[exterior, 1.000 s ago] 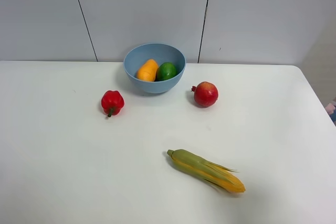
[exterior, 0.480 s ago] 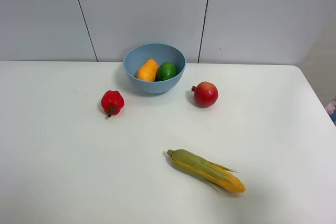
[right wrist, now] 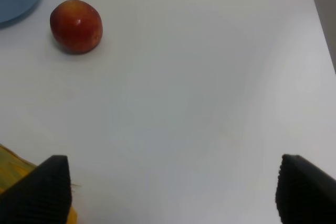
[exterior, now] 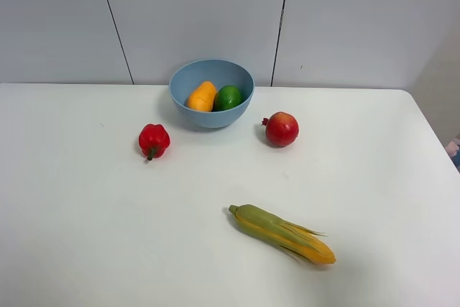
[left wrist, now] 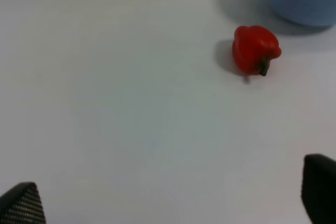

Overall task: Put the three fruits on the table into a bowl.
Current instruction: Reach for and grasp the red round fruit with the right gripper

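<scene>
Status from us:

- We see the bowl point(exterior: 212, 117) at the back of the table point(exterior: 86, 213), near the wall.
- Mango point(exterior: 202, 96) and lime point(exterior: 228, 97) are inside the bowl, side by side and touching, mango on the left in the overhead view.
- Pomegranate point(exterior: 282, 129) is not in the bowl. It sits on the table just right of the bowl and a bit nearer the front, apart from the bowl wall, with its crown pointing left toward the bowl.
- Bell pepper point(exterior: 154, 140) is on the table, front-left of the bowl, stem toward the front edge.
- Corn cob point(exterior: 282, 233) lies well in front of the pomegranate, angled, husk end to the right.
- Left gripper point(left wrist: 170, 198): jaws wide apart, nothing between them, only bare table under it. Its wrist camera looks at the pepper and the bowl's edge.
- Right gripper point(right wrist: 173, 190): jaws apart, holding nothing. We see the pomegranate well ahead of it, and one of its fingertips point(right wrist: 44, 187) is just beside the corn's yellow end.
</scene>
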`<state>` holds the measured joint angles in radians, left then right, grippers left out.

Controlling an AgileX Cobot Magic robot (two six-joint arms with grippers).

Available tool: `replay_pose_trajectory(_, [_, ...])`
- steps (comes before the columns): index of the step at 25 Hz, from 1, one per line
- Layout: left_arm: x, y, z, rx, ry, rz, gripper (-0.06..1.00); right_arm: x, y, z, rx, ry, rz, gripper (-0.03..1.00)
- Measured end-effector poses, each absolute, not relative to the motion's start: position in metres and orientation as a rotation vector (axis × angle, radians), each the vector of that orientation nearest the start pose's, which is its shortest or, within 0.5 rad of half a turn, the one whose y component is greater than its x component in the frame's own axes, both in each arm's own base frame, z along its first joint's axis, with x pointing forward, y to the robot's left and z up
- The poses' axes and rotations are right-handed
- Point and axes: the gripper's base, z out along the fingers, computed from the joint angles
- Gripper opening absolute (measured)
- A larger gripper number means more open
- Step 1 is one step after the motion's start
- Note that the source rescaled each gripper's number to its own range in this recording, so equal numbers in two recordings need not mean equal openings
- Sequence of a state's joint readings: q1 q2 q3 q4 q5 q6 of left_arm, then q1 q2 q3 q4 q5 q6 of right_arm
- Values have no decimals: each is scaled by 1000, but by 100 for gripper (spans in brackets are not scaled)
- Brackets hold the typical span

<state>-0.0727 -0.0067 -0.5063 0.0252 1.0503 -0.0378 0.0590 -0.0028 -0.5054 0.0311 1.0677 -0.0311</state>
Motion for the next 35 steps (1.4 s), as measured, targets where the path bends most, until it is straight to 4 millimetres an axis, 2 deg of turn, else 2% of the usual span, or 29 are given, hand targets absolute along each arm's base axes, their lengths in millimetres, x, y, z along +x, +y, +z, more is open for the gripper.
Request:
replay_pose_trajectory(6, [-6,2,280,34,2021,-40,98,-6,3,278,-82,2040,88,39])
replay_pose_trajectory(8, [-6,2,280,34,2021,-40,98,-4,6,285,-104,2031,140,39])
replay_pose_trajectory(11, [-6,2,280,34,2021,-40,98,21,10,308,-172,2035,169,39])
replay_pose_trajectory(14, [-6,2,280,34,2021,-40,98,66,18,327,-286,2096,142,39])
replay_pose_trajectory(18, [-6,2,280,34,2021,-40,98,146,37,341,-467,2203,94,39])
replay_pose_trajectory(21, [-6,2,280,34,2021,-40,98,208,53,335,-602,2256,54,39])
replay_pose_trajectory(24, [-6,2,280,34,2021,-40,99,262,70,317,-730,2284,29,50])
replay_pose_trajectory(28, [-6,2,280,34,2021,-40,99,304,87,303,-736,2295,97,55])
replay_pose_trajectory(29, [-6,2,280,34,2021,-40,99,311,89,303,-734,2276,105,60])
replay_pose_trajectory(32, [-6,2,280,34,2021,-40,99,330,95,291,-779,2242,92,89])
replay_pose_trajectory(35, [-6,2,280,35,2021,-39,99,349,100,257,-770,2303,128,98])
